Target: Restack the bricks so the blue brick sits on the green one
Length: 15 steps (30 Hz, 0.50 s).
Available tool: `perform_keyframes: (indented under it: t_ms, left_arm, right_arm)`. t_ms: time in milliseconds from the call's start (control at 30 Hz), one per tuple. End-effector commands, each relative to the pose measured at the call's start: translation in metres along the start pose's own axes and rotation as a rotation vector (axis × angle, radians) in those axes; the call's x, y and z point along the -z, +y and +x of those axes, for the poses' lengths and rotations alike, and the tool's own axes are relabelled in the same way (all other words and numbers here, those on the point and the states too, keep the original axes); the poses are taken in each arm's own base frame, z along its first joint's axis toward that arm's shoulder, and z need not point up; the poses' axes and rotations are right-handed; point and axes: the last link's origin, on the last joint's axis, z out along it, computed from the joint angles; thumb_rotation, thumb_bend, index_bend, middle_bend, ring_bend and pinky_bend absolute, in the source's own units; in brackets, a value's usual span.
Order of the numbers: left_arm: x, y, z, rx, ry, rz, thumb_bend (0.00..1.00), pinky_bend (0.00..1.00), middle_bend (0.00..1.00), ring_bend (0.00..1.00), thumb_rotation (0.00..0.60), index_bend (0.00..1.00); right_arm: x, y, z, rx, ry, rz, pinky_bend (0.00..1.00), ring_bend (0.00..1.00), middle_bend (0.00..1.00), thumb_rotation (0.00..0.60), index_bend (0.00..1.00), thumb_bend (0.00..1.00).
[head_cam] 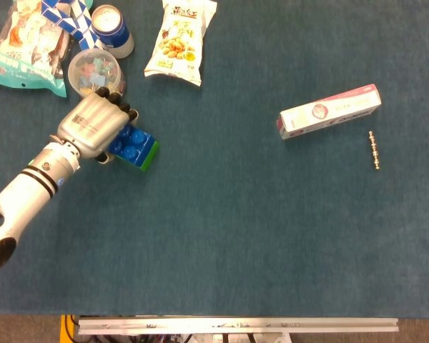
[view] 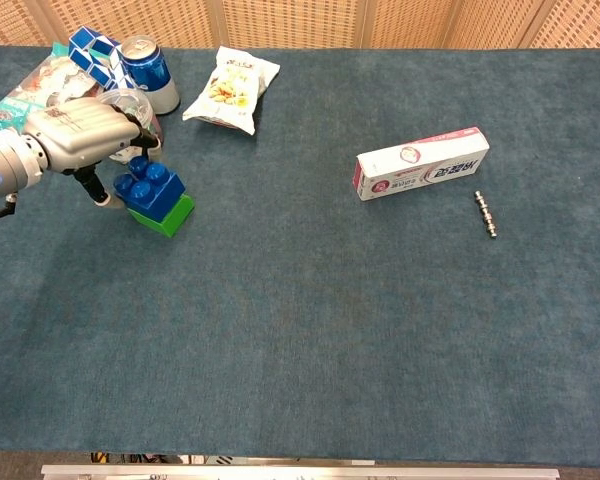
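Silver left hand [head_cam: 93, 123] covers left end of blue studded plastic brick [head_cam: 131, 141]; contact between fingers and brick not discernible. Green plastic brick [view: 169, 214] mostly hidden beneath blue. Crinkled teal snack bag [head_cam: 21, 53] cut by frame edge. Small metal rod [head_cam: 374, 150] too small to identify

Around the stacked bricks [view: 157, 198], open worktop [view: 300, 330] lay to the right and toward the near edge, wide enough for a hand to pass. The left hand [view: 80, 130] crowded their left and far side. Beyond the bricks stood a clear cup [head_cam: 94, 71], a can [view: 150, 72], a snack bag [view: 228, 90] and a blue packet [head_cam: 21, 50], closing the far-left corner. Well right of the bricks lay a box [view: 421, 163] and a small rod [view: 485, 214].
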Motion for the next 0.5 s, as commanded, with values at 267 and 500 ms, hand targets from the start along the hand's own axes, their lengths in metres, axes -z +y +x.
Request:
perform_keyframes:
  t_ms: [267,500]
  left_arm:
    - [0.0007,0.0063,-0.0053,-0.031,0.001,0.003,0.23,0.22,0.36,0.24,0.6,0.51]
    - [0.0008,0.0092,-0.0076,-0.04,0.001,0.003,0.23,0.22,0.36,0.24,0.6,0.51]
  right_arm:
    - [0.0014,0.0017,0.0008,0.0,0.002,-0.004,0.31,0.27,0.35,0.6,0.37,0.31]
    - [0.0015,0.0027,0.001,-0.001,0.001,-0.007,0.31,0.27,0.35,0.6,0.37,0.31]
